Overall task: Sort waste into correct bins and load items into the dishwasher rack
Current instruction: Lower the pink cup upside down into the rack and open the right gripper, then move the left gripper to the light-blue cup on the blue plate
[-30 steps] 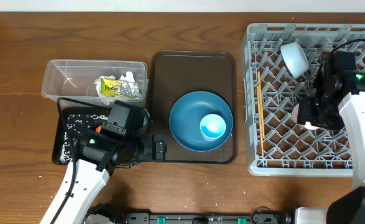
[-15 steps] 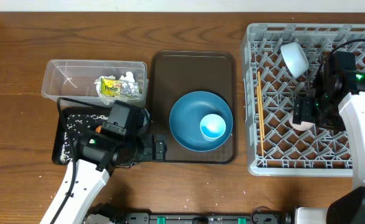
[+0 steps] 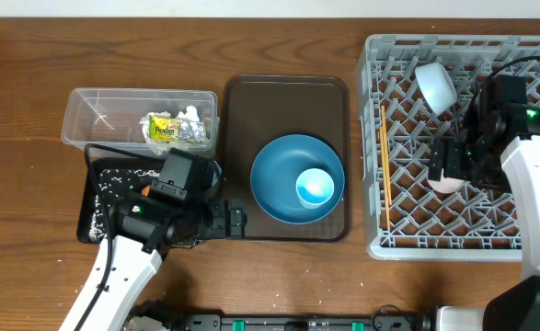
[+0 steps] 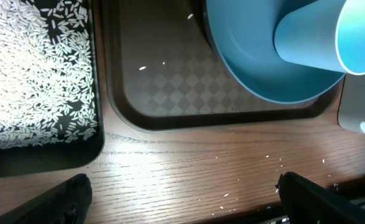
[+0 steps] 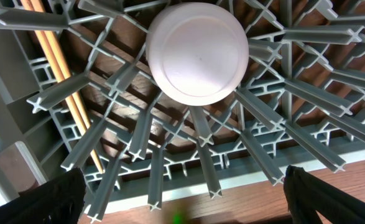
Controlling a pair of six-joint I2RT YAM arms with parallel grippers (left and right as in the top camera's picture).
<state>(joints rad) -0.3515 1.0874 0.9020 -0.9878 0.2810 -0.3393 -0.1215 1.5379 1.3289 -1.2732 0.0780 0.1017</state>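
Note:
The pink cup (image 5: pixel 198 53) stands upside down among the pegs of the grey dishwasher rack (image 3: pixel 407 241). It also shows in the overhead view (image 3: pixel 447 185). My right gripper (image 3: pixel 442 162) hovers over it, open and empty; it also shows in the right wrist view (image 5: pixel 185 205). The white bowl (image 3: pixel 435 85) and the chopsticks (image 3: pixel 384 165) lie in the rack. The blue plate (image 3: pixel 283 179) holds the light-blue cup (image 3: pixel 315 187). My left gripper (image 3: pixel 235 221) is open and empty over the table; it also shows in the left wrist view (image 4: pixel 182 205). The carrot is not clearly in view.
The plate sits on a brown serving tray (image 3: pixel 288 92). The clear tub (image 3: pixel 95 119) holds the yellow-green wrapper (image 3: pixel 164 129) and the white tissue (image 3: pixel 192 114). The black tray (image 4: pixel 39 155) holds rice grains (image 4: pixel 39 68). A few grains lie on the table.
My right gripper has opened wider over the pink cup, which is upside down in the rack. The left arm has not moved.

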